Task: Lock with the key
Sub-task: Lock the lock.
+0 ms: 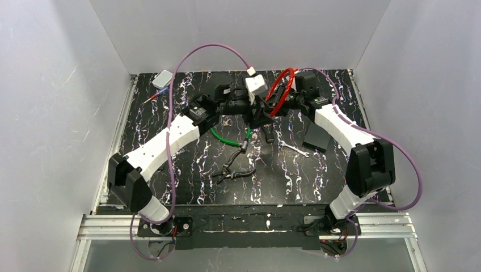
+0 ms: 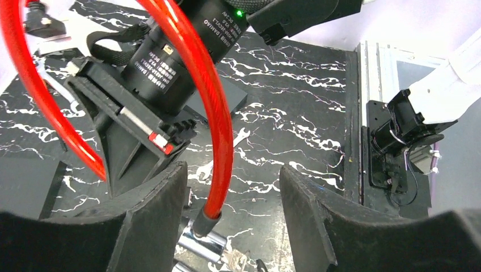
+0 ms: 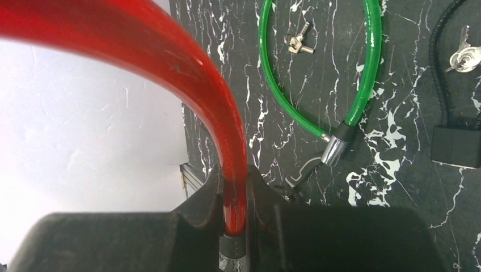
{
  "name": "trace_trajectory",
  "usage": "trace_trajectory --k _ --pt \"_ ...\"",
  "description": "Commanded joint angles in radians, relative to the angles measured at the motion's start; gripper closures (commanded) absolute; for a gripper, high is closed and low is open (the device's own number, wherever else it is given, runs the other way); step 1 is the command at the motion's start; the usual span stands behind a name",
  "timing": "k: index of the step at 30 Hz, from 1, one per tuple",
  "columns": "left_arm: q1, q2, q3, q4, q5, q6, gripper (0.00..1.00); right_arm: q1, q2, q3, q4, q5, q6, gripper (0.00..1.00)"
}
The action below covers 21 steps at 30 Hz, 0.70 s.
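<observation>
A red cable lock [image 1: 285, 79] stands as a loop over the back middle of the table. My right gripper [image 1: 281, 102] is shut on the red cable [image 3: 215, 96] just above its black collar and chrome end [image 3: 232, 249], shown in the right wrist view [image 3: 233, 187]. My left gripper [image 2: 232, 175] is open, and the cable's other end [image 2: 204, 224], with a chrome piece below it, hangs between its fingers without touching them. In the top view it is [image 1: 264, 110] beside the right one. A small bunch of keys [image 3: 298, 44] lies on the table inside a green cable loop.
A green cable lock [image 1: 224, 137] lies left of centre, also in the right wrist view [image 3: 371, 68]. Pliers [image 1: 232, 173] lie near the front. A wrench [image 1: 295, 148] and a black pad [image 1: 316, 136] lie on the right. A black padlock [image 3: 456, 146] lies with a key [image 3: 465, 56].
</observation>
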Motion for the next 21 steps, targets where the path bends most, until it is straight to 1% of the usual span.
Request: trace_trajectory --k 1,4,5,7,9,11,12,15,18,21 --pt "-0.008 0.027 0.063 -0.001 -0.020 0.035 0.42 0.008 0.000 0.071 -0.033 0.039 -0.047 0.99" --pt "-0.016 0.049 0.064 -0.027 -0.044 0.057 0.44 0.009 0.006 0.098 -0.061 0.057 -0.061 0.99" --pt "-0.017 0.057 0.062 -0.037 -0.065 0.059 0.49 0.010 0.008 0.103 -0.062 0.056 -0.058 0.99" --pt "-0.015 0.071 0.058 -0.066 -0.115 0.048 0.68 0.010 0.010 0.118 -0.064 0.061 -0.054 0.99" --pt "0.005 0.074 0.042 -0.088 -0.122 0.021 0.85 0.010 0.007 0.134 -0.092 0.084 -0.057 0.99" --pt "0.037 0.059 -0.002 -0.065 -0.095 -0.029 0.96 0.009 0.003 0.143 -0.102 0.092 -0.059 0.99" --pt "0.051 0.050 -0.026 -0.051 -0.086 -0.047 0.99 0.009 0.000 0.145 -0.104 0.092 -0.057 0.99" --pt "0.091 0.031 -0.104 -0.022 -0.085 -0.107 1.00 0.006 -0.003 0.146 -0.111 0.082 -0.038 0.99" --pt "0.168 0.025 -0.161 0.019 -0.056 -0.211 1.00 -0.004 -0.003 0.138 -0.115 0.063 -0.006 0.99" --pt "0.199 0.006 -0.224 0.062 -0.021 -0.212 1.00 -0.017 -0.001 0.094 -0.054 -0.006 0.073 0.99"
